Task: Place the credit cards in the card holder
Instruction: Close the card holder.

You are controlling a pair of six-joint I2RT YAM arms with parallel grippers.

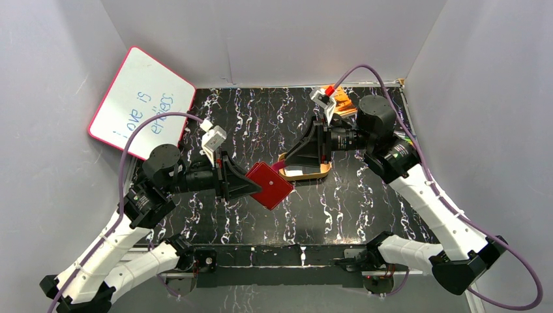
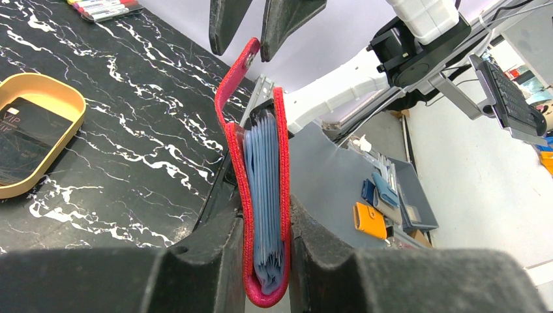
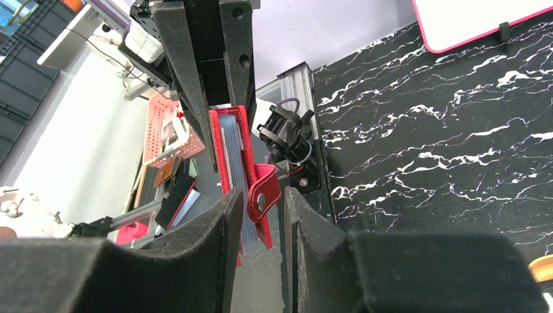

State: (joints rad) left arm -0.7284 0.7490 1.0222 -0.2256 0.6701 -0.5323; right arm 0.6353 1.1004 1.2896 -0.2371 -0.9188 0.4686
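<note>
Left end effector (image 2: pixel 266 222) clamps dark red leather-like card holder (image 2: pixel 264 169); right end effector (image 3: pixel 262 199) straddles its snap tab (image 2: pixel 238 72), grip unclear; flat black credit card (image 2: pixel 23 137) lies uninserted in gold oval tray (image 2: pixel 75 114).

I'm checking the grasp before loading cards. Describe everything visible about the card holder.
The card holder is red, leather-like, held off the table, clamped by the left end effector. It gapes slightly, showing bluish clear sleeves. Its snap tab, with a metal stud, sits between the fingers of the right end effector.
</note>
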